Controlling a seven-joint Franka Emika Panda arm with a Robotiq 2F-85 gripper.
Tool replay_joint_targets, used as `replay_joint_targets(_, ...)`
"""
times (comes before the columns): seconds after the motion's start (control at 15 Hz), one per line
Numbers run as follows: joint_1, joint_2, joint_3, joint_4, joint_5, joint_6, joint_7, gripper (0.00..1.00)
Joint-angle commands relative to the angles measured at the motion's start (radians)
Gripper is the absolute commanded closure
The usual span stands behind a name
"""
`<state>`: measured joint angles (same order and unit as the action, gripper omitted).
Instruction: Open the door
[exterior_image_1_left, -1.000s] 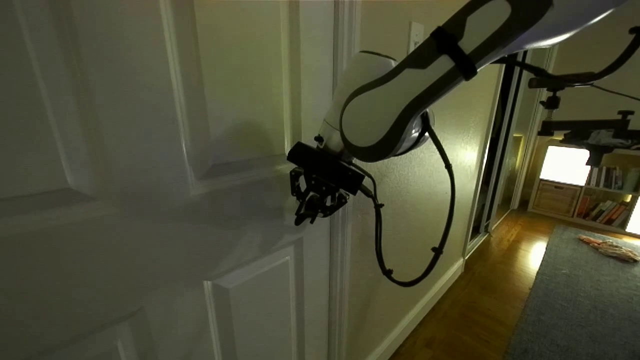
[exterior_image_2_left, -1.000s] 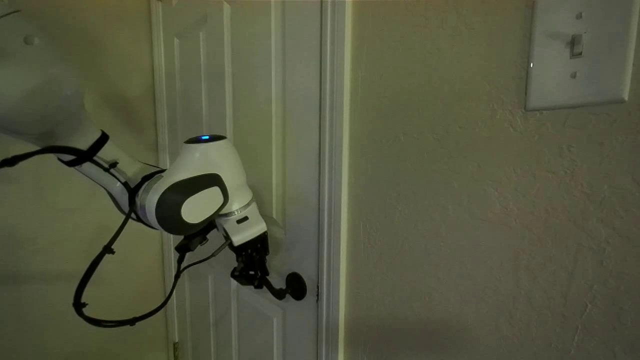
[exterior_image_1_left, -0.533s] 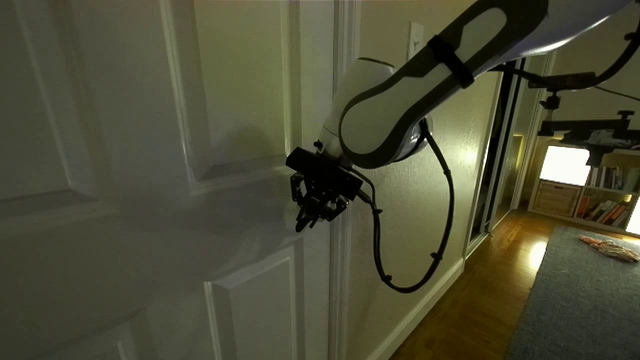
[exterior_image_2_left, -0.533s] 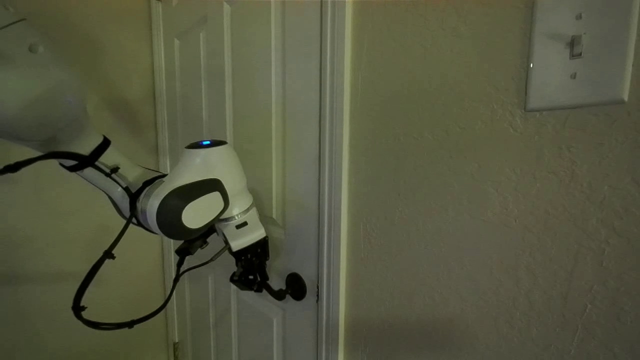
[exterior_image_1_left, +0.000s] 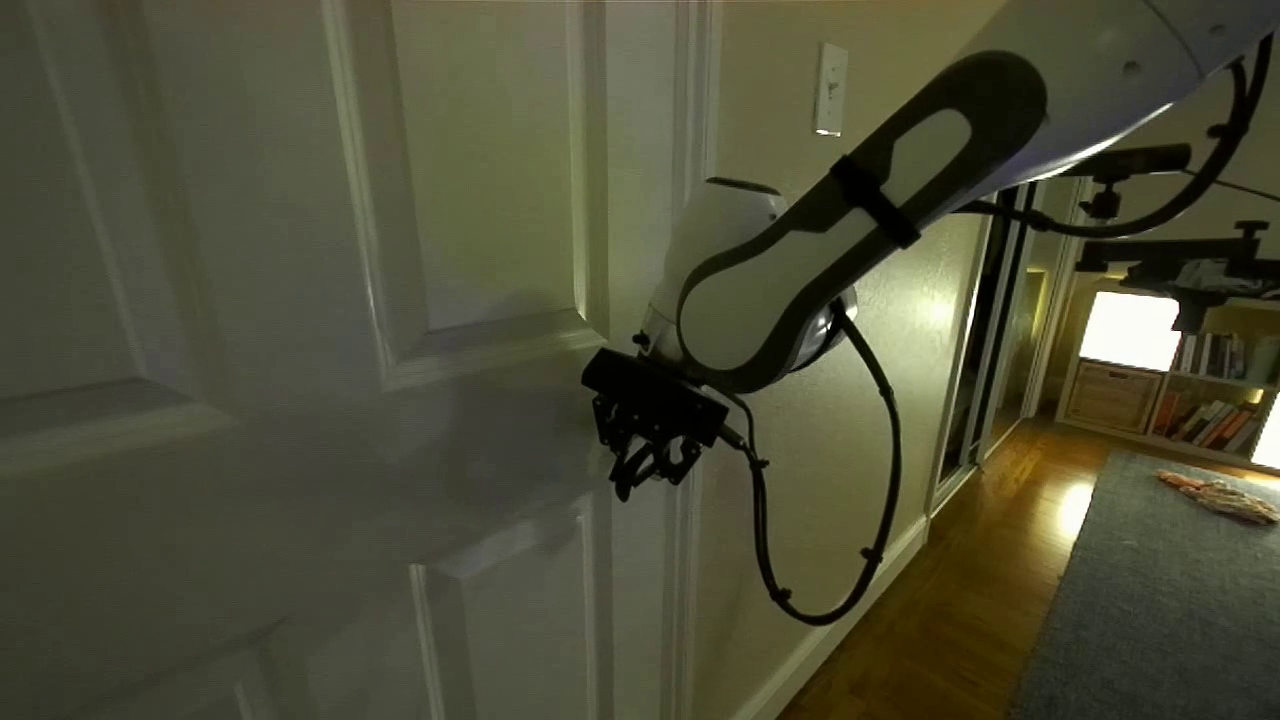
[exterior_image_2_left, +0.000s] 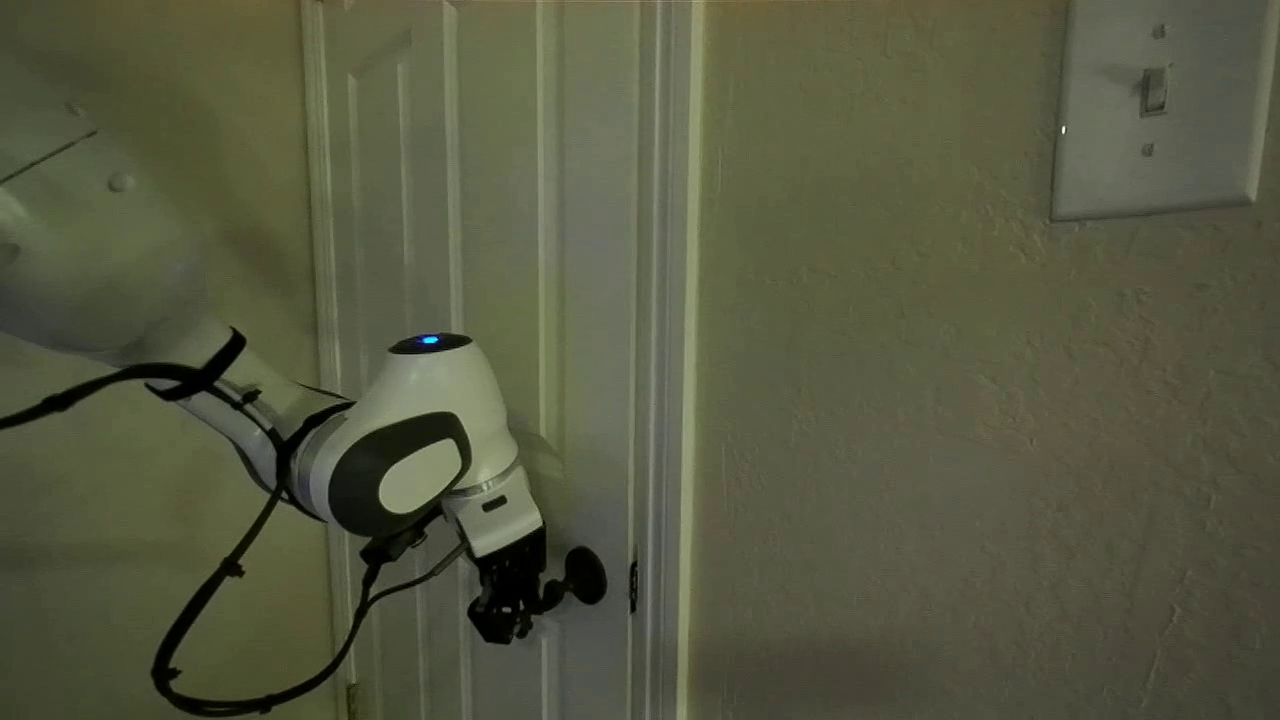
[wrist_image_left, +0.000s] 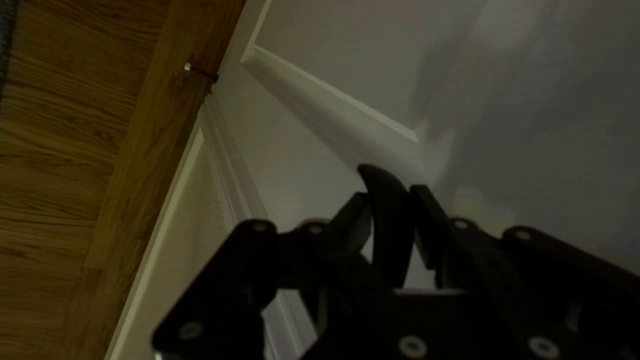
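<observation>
The white panelled door (exterior_image_1_left: 330, 480) fills the left of an exterior view. It also shows in an exterior view (exterior_image_2_left: 595, 300) and the wrist view (wrist_image_left: 340, 65). It stands slightly ajar, with a dark latch plate (exterior_image_2_left: 633, 587) showing at its edge. The dark lever handle (exterior_image_2_left: 586, 575) is tilted down; its curved end also shows in the wrist view (wrist_image_left: 392, 225). My gripper (wrist_image_left: 390, 195) has both fingertips against the lever, one on each side. In the exterior views the gripper (exterior_image_1_left: 645, 475) (exterior_image_2_left: 512, 622) points down at the handle and partly hides the lever.
The door frame (exterior_image_2_left: 672, 300) and textured wall (exterior_image_2_left: 900, 400) adjoin the handle side. A light switch (exterior_image_1_left: 830, 90) is on the wall. A small door stop (wrist_image_left: 200, 71) sticks out near the wooden floor (wrist_image_left: 75, 175). Sliding closet doors (exterior_image_1_left: 1010, 330) and a grey rug (exterior_image_1_left: 1150, 600) lie beyond.
The arm and gripper have moved down, turning the lever down with them. The door has shifted slightly out of line with its frame, and the latch plate at its edge has come more fully into view.
</observation>
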<state>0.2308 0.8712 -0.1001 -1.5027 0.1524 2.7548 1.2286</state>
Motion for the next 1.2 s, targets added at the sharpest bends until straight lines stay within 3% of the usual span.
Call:
replay_joint_targets(0.0,0.004,-0.026,-0.002,-0.107,0.007,-0.017,0.005,0.88)
replay_joint_targets(0.67,-0.113,-0.301,0.221,-0.455,0.147,0.019,-0.294,0.90)
replay_joint_targets(1.13,-0.140,-0.578,0.324,-0.712,0.294,-0.099,-0.465,0.91)
